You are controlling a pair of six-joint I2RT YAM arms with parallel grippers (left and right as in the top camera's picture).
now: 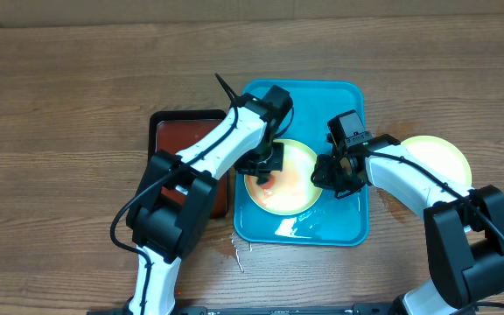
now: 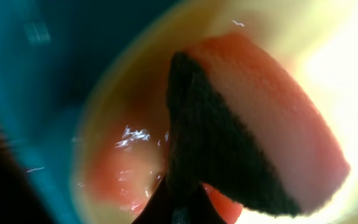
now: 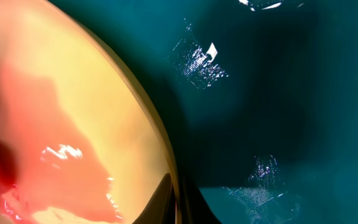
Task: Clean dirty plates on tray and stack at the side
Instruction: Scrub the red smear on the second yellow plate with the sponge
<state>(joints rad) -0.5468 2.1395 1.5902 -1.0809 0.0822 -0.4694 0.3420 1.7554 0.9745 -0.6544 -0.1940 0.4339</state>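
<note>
While our left tool [image 1: 269,164] pinches the sponge [image 2: 260,137] on the plate [image 1: 303,188] inside the tray [image 1: 344,226], our right tool [image 1: 326,175] pinches the plate's rim. We should rub gently over the red smears [image 3: 48,155].

The left arm [image 1: 226,140] and the right arm [image 1: 401,175] are each showing a smooth white shell over the forearm link, while bulky black blocks are forming the joints nearer the base. A thin black cable [image 1: 128,223] is looping beside the left arm's joints. A boxy black camera [image 1: 274,101] is capping each wrist. The left tool [image 1: 269,162] and the right tool [image 1: 335,175] are looking black all over.
</note>
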